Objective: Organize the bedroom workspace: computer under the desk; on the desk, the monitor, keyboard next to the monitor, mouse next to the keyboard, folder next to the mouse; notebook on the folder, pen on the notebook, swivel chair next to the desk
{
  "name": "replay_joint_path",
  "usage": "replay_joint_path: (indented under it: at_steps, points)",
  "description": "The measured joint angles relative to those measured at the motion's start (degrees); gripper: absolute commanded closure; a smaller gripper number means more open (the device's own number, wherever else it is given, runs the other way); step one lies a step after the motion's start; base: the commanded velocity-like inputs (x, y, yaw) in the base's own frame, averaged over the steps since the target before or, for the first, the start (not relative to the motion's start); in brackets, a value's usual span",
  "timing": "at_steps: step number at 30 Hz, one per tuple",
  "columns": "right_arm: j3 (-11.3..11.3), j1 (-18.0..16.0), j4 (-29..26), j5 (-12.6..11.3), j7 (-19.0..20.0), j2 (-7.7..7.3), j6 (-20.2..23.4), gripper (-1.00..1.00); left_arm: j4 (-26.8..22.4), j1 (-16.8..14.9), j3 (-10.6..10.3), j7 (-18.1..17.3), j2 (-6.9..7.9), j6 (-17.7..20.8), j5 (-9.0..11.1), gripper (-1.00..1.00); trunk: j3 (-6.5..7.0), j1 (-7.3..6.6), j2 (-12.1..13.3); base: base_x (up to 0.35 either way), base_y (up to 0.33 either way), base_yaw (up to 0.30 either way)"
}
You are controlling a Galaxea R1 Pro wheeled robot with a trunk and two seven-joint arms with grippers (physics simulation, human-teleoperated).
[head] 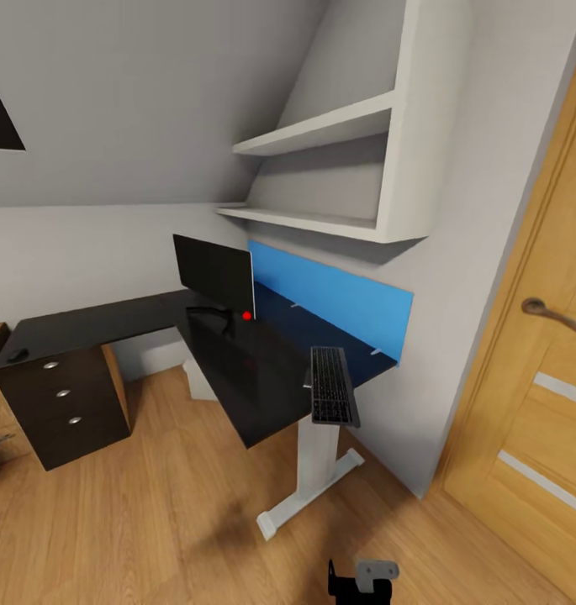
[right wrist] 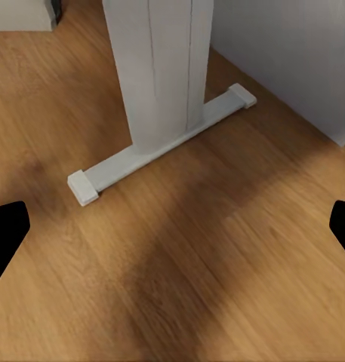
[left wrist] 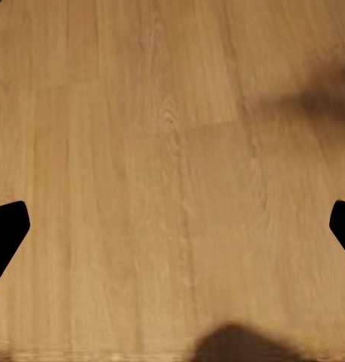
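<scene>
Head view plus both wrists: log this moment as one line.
monitor on desk | keyboard at desk's near end, overhanging edge | left claw open over floor | right claw open, facing desk leg

Home study corner in an attic-style room.

A sloped grey ceiling meets white wall shelves above an L-shaped black desk with a drawer unit, a wide monitor and a keyboard. Wooden plank flooring and a wooden door with a lever handle suggest a house.
</scene>
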Motion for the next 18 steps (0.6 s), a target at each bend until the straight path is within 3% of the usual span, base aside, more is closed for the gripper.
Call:
replay_joint_path:
  at_steps: [4, 9, 16, 18]
  points:
    - [0.0, 0.0, 0.0, -0.1, 0.0, 0.0, -0.5, -1.0, 0.0, 0.0, 0.1, -0.4, 0.51, 5.8, 3.6, -1.0, -0.72, 0.88, -1.6, 0.0, 0.0, -0.008]
    - [-0.3, 0.0, -0.1, 0.0, 0.0, -0.2, -0.6, -1.0, 0.1, 0.0, 0.2, -0.8, 1.88, 8.7, 6.1, -1.0, -1.62, 1.98, -3.6, 0.0, 0.0, -0.002]
    - [-0.9, -0.8, -2.1, -0.1, -0.1, -0.31, -0.5, -1.0, 0.0, 0.0, 0.2, -0.8, 2.02, 8.9, 6.4, -1.0, -2.87, 3.52, -6.4, 0.0, 0.0, 0.0]
    - [-2.1, -2.2, -3.8, -0.1, -0.1, -0.42, -0.5, -1.0, 0.0, 0.0, 0.2, -0.8, 2.01, 8.9, 6.4, -1.0, -3.23, 3.95, -7.2, 0.0, 0.0, 0.0]
